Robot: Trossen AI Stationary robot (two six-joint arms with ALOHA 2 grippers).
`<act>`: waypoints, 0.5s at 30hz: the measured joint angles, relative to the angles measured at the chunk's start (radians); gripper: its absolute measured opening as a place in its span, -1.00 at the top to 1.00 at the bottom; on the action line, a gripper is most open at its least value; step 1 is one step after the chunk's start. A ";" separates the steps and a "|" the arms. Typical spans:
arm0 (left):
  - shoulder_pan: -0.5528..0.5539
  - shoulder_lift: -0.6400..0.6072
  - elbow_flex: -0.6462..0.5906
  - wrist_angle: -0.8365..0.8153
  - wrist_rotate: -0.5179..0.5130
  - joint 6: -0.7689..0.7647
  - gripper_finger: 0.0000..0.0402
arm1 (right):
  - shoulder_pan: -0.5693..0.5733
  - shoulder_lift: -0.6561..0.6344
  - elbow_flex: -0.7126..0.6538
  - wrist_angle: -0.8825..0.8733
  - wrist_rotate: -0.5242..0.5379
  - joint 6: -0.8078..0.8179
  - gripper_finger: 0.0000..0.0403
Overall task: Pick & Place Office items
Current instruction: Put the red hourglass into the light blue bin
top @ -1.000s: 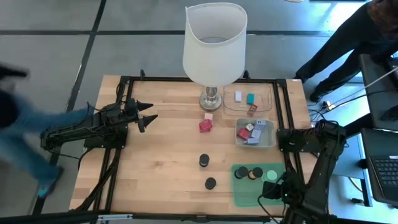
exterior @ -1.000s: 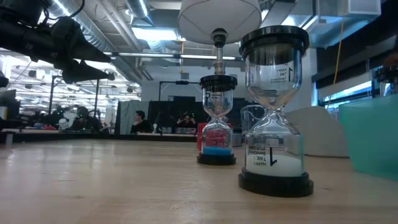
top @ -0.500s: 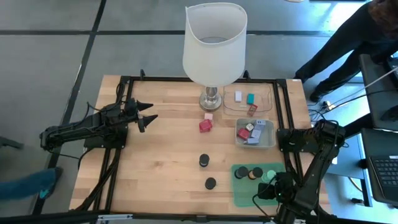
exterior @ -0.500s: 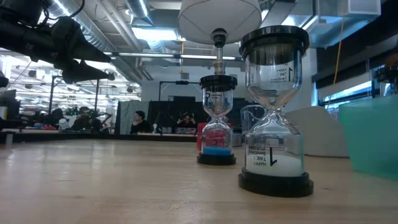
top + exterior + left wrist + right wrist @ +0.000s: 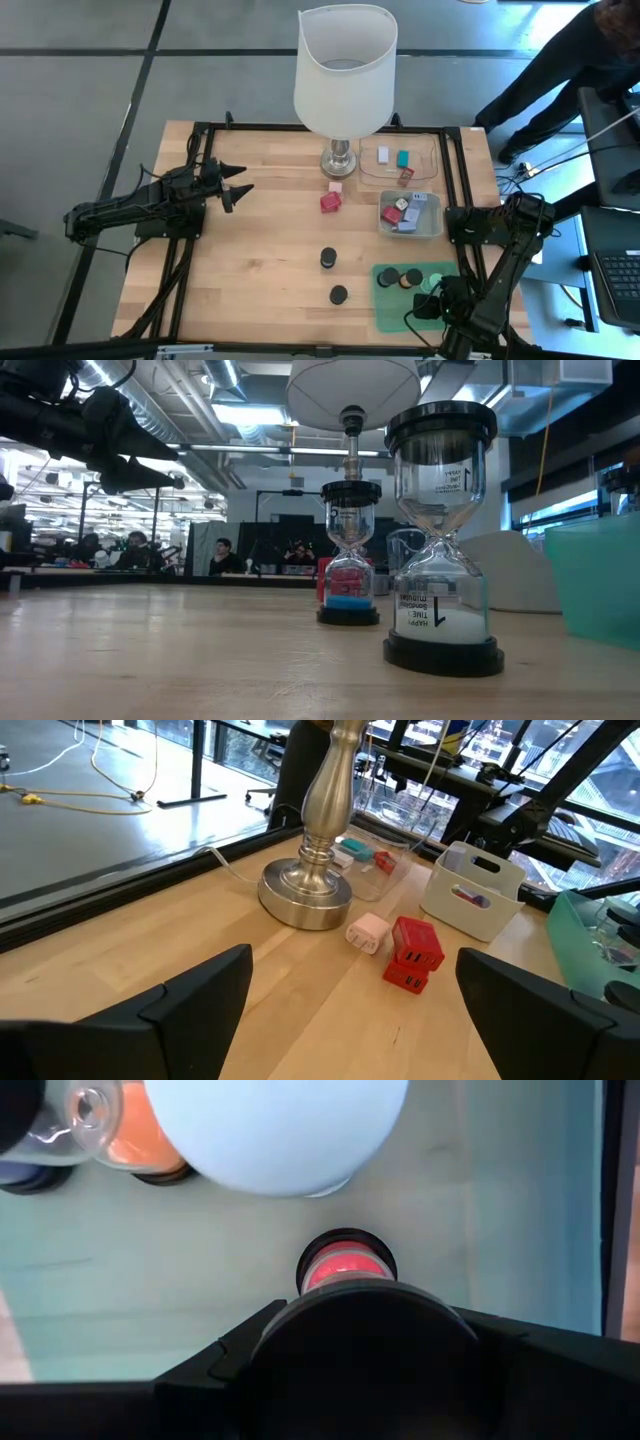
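The office items are small hourglasses with black caps and little blocks. Two hourglasses (image 5: 328,258) (image 5: 339,295) stand on the bare wood, and they loom large in the low view (image 5: 441,540) (image 5: 350,550). Several more and a mint-green disc (image 5: 437,282) sit on the green mat (image 5: 395,310). A red block (image 5: 329,202) and a pink one (image 5: 335,186) lie by the lamp base. My right gripper (image 5: 432,303) points down over the mat, half open around a pink-sand hourglass (image 5: 347,1270). My left gripper (image 5: 240,181) hovers open above the table's left side. My right gripper comes from above, pointing down, with one finger (image 5: 235,1355) on each side of the hourglass's black top cap (image 5: 365,1345). The hourglass stands upright under the fingers. Whether its base (image 5: 347,1240) rests on the mat or hangs just above it, I cannot tell.
A tall lamp with a white shade (image 5: 345,65) stands at the far middle. A clear tray (image 5: 425,160) with small blocks and a grey tray (image 5: 434,228) sit at far right. A person stands beyond the table's right corner. Bare wood lies at centre and left.
My right arm has sunk toward the near edge and its gripper has shifted slightly toward the table's left over the mat. A person passing on the floor to the left has gone from view.
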 joint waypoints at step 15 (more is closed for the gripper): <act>0.000 0.000 0.000 0.000 0.000 0.000 -0.73 | -0.001 0.000 0.000 -0.030 0.027 -0.025 -0.53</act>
